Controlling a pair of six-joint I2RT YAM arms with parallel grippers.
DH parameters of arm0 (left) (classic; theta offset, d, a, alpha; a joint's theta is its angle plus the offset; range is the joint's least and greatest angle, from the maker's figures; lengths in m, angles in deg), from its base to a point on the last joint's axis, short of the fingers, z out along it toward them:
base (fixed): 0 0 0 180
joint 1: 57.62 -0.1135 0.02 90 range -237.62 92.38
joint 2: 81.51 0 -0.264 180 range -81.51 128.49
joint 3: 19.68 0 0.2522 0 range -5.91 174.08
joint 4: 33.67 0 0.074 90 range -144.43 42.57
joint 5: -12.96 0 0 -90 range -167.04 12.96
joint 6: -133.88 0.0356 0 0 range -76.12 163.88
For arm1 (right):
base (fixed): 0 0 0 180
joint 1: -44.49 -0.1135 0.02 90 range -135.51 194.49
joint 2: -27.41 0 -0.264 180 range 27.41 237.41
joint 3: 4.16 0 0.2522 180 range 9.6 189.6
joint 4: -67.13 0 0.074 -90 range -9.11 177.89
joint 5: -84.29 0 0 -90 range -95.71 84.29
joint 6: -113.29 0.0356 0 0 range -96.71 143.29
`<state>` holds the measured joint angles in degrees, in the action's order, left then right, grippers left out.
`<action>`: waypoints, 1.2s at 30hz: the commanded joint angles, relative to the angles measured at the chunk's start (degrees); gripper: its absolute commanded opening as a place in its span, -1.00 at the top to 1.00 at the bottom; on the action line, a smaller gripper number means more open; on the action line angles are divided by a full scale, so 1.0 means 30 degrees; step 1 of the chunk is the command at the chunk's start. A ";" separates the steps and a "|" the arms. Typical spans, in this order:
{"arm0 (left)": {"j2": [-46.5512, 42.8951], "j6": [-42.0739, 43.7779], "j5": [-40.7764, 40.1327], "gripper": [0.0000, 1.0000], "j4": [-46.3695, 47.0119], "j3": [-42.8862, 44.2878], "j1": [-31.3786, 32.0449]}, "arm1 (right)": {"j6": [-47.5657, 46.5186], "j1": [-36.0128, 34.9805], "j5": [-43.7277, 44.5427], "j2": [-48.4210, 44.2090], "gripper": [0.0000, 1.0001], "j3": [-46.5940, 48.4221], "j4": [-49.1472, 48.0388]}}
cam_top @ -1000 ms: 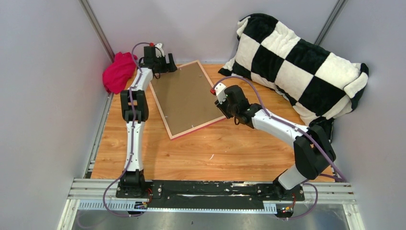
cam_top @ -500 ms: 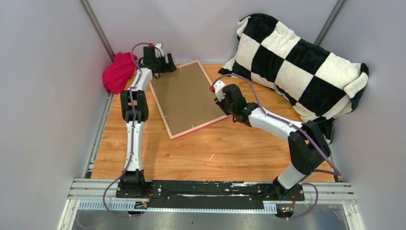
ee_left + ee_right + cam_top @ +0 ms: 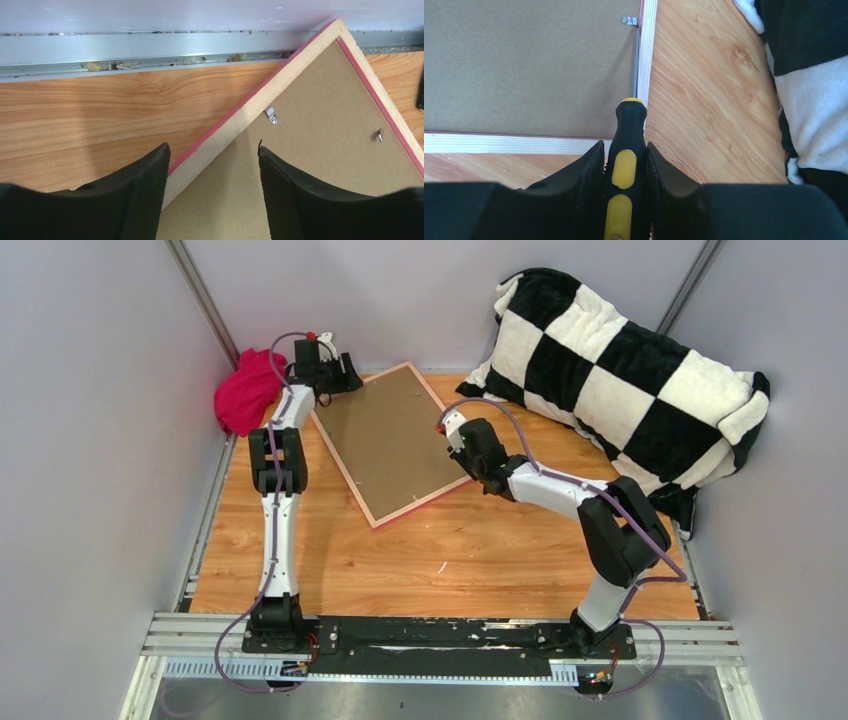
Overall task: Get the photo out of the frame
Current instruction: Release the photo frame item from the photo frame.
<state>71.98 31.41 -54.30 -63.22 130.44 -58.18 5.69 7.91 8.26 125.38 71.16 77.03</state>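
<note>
We see the frame (image 3: pixel 388 445) lying face down on the table (image 3: pixel 450 560), at about 11 o'clock from table centre, with its brown backing board (image 3: pixel 320 130) up. The photo is not visible in any view; we judge it sits under that board.

The left gripper (image 3: pixel 211 155) is at the frame's 11 o'clock edge. Its jaws are fairly wide and straddle the wooden rail, and we see no clear contact. The right gripper (image 3: pixel 625 147) is at the frame's 3 o'clock edge, clamped on a black-and-yellow screwdriver (image 3: pixel 626 165). The shaft runs along the rail toward a metal clip (image 3: pixel 629 21) at 12 o'clock in the wrist view, and the tip is near the clip or on it; we can't tell which.

Progress is early. The board sits in the frame and at least one visible clip looks bent up. Left to do: free the remaining clips, lift the board out, pull the photo.

A checkered pillow (image 3: pixel 620 370) lies at 2 o'clock and a pink cloth (image 3: pixel 245 390) at 10 o'clock, both out of play.
</note>
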 commanded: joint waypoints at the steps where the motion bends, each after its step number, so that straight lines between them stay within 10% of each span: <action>1: 0.0045 -0.0517 0.1868 -0.16 -0.1147 -0.1374 0.0244 | 0.0147 0.0458 -0.1288 0.0946 1.00 -0.0048 0.0175; 16: 0.0105 0.0243 0.3914 0.49 -0.0737 -0.1274 0.0244 | -0.0201 0.4014 -0.6415 0.3101 0.99 0.2633 0.1757; 36: -0.4747 -0.0143 0.3439 -0.45 -0.0103 -0.4625 -0.0933 | 0.0230 0.3711 -0.6645 -0.2834 1.00 0.4471 0.7039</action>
<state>66.32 27.52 -43.83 -62.37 120.80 -60.97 6.96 20.11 -9.46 121.71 83.40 92.31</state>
